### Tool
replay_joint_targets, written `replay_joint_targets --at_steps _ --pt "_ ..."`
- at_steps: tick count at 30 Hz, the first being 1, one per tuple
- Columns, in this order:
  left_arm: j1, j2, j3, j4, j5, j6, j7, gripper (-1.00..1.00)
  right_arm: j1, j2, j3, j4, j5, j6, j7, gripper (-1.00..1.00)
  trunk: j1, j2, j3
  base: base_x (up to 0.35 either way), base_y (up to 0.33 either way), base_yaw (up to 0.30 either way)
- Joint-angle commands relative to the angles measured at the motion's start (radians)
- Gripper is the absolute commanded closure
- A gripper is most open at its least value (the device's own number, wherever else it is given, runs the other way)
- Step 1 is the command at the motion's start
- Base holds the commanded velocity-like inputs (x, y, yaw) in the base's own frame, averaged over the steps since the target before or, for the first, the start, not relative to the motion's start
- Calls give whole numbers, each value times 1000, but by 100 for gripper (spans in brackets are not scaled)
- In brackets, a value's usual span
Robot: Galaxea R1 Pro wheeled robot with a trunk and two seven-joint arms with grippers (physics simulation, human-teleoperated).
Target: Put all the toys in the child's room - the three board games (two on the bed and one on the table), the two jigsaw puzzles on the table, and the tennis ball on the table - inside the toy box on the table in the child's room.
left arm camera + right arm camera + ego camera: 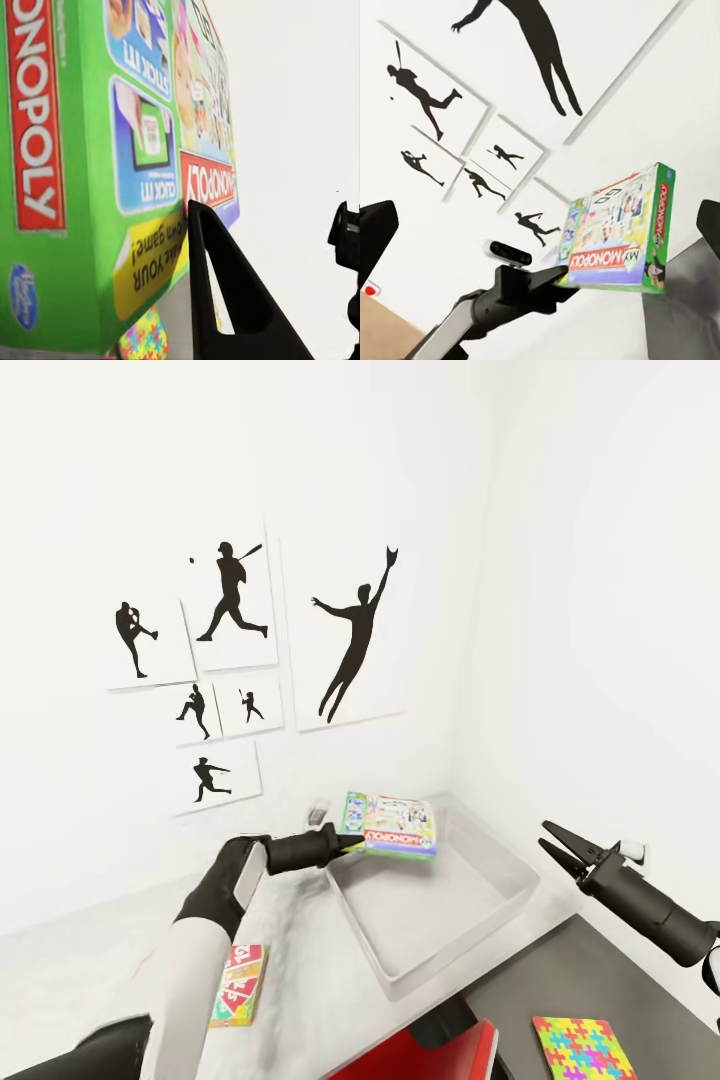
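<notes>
The flat green-edged Monopoly game box [399,826] is held pinched by the black left gripper [352,844] above the shallow light grey toy box [500,880]; the black right gripper [560,847] is spread wide.

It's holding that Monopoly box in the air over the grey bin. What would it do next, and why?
Probably lower it a little and open the left gripper. The Monopoly box already hangs over the grey bin, gripped by one edge, and the floor of the bin below it looks bare.

White-sleeved arms [185,970], black wrists, tapered black two-fingered tools [352,845]
</notes>
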Motion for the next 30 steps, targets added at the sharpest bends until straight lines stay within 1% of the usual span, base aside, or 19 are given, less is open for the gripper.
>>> replay_joint_targets --at_steps 1,2,3,4,6,7,8,9,10,12,13,15,17,19,20,22,25,30 --pt "-1 -1 -1 25 47 -27 44 100 -1 0 -1 0 2 5 4 -100 0 -1 -1 0 0 0" --pt "-1 -1 -6 37 67 -43 68 100 -1 0 -1 0 3 5 4 -100 0 -1 -1 0 0 0" --pt "-1 -1 -16 62 108 -74 119 100 0 0 -1 0 4 5 4 -100 0 -1 -1 0 0 0" --pt "-1 -1 -22 74 129 -87 144 100 0 0 -1 0 5 5 4 -100 0 -1 -1 0 0 0" --pt "-1 -1 -45 113 209 -134 231 100 1 1 0 0 8 3 0 -100 0 -1 -1 0 0 0" --pt "-1 -1 -53 120 228 -144 248 100 1 2 1 0 8 3 -2 -100 0 -1 -1 0 0 0" --pt "-1 -1 -71 129 261 -161 273 100 1 5 2 0 9 2 -4 -100 0 -1 -1 0 0 0" --pt "-1 -1 -94 135 287 -173 290 100 1 7 3 0 9 1 -5 -100 0 -1 -1 0 0 0" --pt "-1 -1 -107 137 298 -178 296 100 1 8 3 0 9 1 -6 -100 0 -1 -1 0 0 0" --pt "-1 -1 -156 142 339 -192 311 100 1 10 4 0 10 1 -7 -100 0 -1 -1 0 0 0" --pt "-1 -1 -166 143 350 -195 313 100 1 11 4 0 10 1 -7 -100 0 -1 -1 0 0 0" --pt "-1 -1 -208 149 395 -215 319 100 1 12 6 0 10 1 -7 -100 0 -1 -1 0 0 0" --pt "-1 -1 -233 157 414 -228 322 100 1 13 6 0 10 0 -7 -100 0 -1 -1 0 0 0" --pt "-1 -1 -285 170 447 -247 324 100 1 14 6 -1 10 0 -7 -100 0 -1 -1 0 0 0" --pt "-1 -1 -297 172 454 -249 325 100 1 14 6 -1 10 0 -7 -100 0 -1 -1 0 0 0" --pt "-1 -1 -342 177 481 -256 326 100 1 15 6 -1 10 0 -7 -100 0 -1 -1 0 0 0" --pt "-1 -1 -381 180 503 -260 326 100 1 15 6 -1 10 -1 -7 -100 0 -1 -1 0 0 0" --pt "-1 -1 -412 185 514 -264 326 100 1 15 6 -1 10 0 -5 -100 0 -1 -1 0 0 0"
